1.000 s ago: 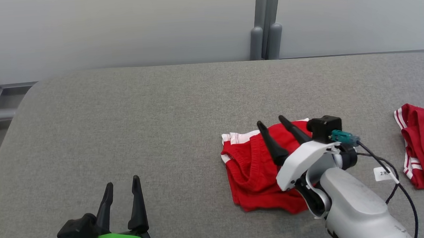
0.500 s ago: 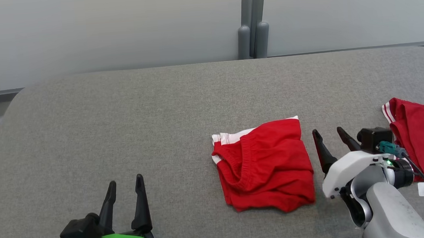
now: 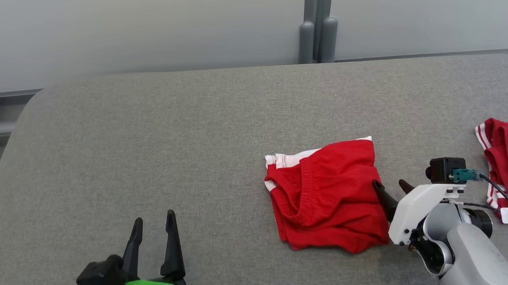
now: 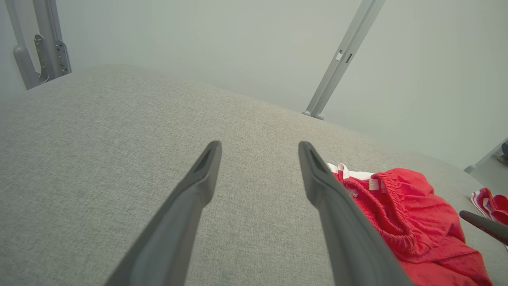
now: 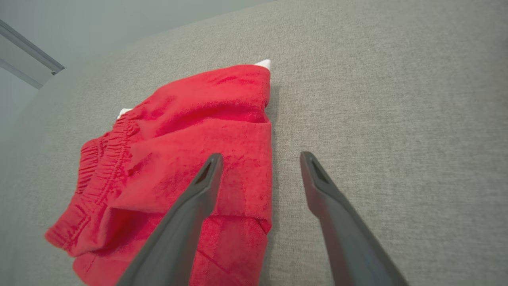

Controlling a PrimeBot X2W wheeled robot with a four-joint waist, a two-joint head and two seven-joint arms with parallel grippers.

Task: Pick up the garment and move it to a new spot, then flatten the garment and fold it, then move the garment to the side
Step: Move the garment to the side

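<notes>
Right gripper (image 3: 389,183) jaws wide, straddling the right edge of the folded red garment (image 3: 327,195), likely to slide it aside | left gripper (image 3: 154,216) jaws wide, idle by the front edge of the counter (image 3: 146,132)

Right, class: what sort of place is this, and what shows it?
Probably a robot test lab: a grey padded table, red shorts laid on it, bare wall panels and a metal post behind.

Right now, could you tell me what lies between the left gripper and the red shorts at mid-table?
Nothing but bare grey table cover lies between the left gripper and the red shorts; the head view shows that stretch plainly.
</notes>
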